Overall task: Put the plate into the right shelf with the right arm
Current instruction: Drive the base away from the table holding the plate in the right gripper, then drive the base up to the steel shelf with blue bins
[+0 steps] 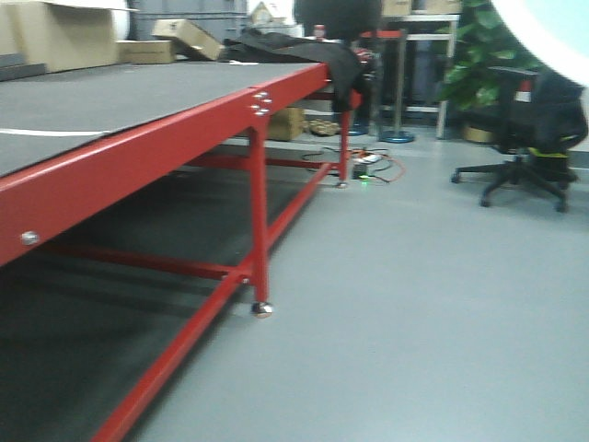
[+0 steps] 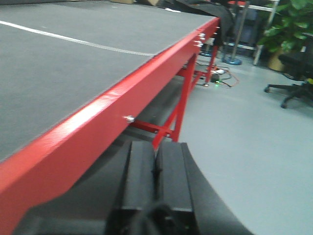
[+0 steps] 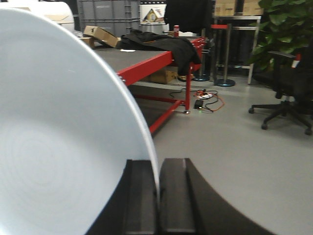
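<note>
Both grippers were seen closed: the left gripper (image 2: 155,183) pressed together on nothing beside the red-framed table (image 2: 98,117), the right gripper (image 3: 157,196) pinched on the thin rim of the plate (image 3: 63,137). With so narrow a hold, the plate was judged liable to be slipped or knocked against the table edge. It was held on edge, glossy, plain, bluish white.

Your plate (image 3: 58,127): white, faint blue tint, plain all over. The worktop (image 1: 138,138): red frame, dark grey surface, with one thin white line (image 2: 73,40). You will note the right hand (image 3: 157,196) and left hand (image 2: 155,171) both black. The floor (image 1: 442,304) pale grey; chair (image 1: 529,138) black; plant (image 3: 288,24) green; cloth (image 3: 161,44) black.
</note>
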Robot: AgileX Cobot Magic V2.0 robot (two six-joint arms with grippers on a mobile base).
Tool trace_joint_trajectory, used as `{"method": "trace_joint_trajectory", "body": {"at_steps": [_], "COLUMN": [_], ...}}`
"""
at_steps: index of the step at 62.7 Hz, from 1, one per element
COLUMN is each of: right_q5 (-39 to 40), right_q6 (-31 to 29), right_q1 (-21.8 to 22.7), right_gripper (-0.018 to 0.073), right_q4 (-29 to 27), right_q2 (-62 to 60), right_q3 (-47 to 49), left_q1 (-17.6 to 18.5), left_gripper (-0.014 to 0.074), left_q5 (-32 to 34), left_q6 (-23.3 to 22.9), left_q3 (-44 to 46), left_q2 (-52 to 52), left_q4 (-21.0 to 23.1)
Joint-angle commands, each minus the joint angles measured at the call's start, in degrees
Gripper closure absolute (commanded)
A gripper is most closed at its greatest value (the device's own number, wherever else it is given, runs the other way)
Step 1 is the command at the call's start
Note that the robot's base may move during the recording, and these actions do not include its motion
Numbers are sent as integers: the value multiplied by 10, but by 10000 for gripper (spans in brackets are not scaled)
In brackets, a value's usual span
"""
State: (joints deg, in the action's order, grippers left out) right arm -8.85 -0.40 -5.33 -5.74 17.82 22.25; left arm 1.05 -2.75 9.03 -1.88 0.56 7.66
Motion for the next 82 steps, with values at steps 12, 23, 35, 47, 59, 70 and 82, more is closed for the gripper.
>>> {"method": "trace_joint_trajectory", "body": {"at_steps": [12,23,35,47,59,70,82], "right_q5": [54,54,54,54,54,54,54], "right_q6": [-2,-2,-2,-2,-2,-2,-2], "right_q1": [3,3,3,3,3,3,3], "right_gripper": [505,505,505,505,505,505,505], "right_q4": [-3,-3,-3,-3,-3,-3,-3], "right_q2": [3,3,3,3,3,3,3], "right_q3": [17,17,17,17,17,17,17], "left_q1": [1,1,1,1,1,1,1], "left_gripper": [724,724,724,724,724,724,724], "left_q5": [52,52,52,52,52,52,52], "left_q6": [-4,-4,-4,-4,-4,-4,-4], "left_q3": [-6,-6,-6,-6,-6,-6,-6], "left_q2": [6,6,6,6,6,6,6], "left_q4": [5,5,5,5,5,5,5]}}
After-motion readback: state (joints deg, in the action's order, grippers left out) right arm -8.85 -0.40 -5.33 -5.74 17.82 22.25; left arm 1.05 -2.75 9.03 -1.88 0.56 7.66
